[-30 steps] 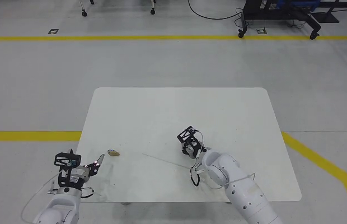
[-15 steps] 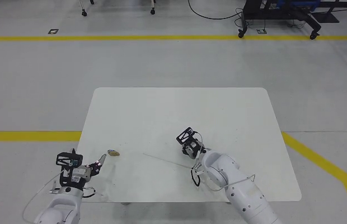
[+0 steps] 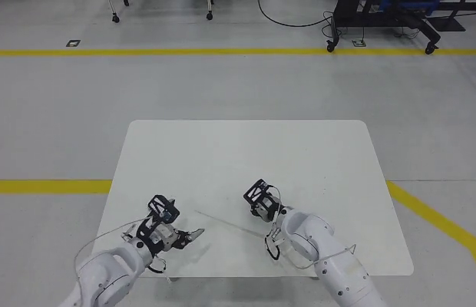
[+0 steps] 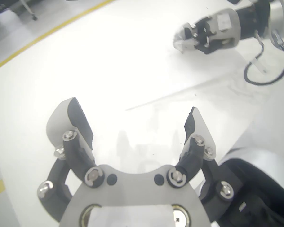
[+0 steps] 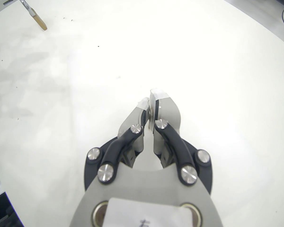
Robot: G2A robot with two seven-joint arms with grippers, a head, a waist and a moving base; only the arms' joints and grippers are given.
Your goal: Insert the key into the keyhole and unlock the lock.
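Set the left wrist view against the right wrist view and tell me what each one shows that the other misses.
Only the left wrist view: the left gripper, jaws wide open over bare tabletop, and a thin grey line running across the surface.
Only the right wrist view: the small brass padlock with a silver shackle lying near the table's edge, and what looks like the thin silver key pinched between the pads.
Both: the right gripper, shut, and the white table.

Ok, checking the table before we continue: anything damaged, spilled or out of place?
Nothing is spilled or broken. A thin straight line crosses the white table. I cannot tell whether it is a scratch or a wire. The padlock lies on the table.
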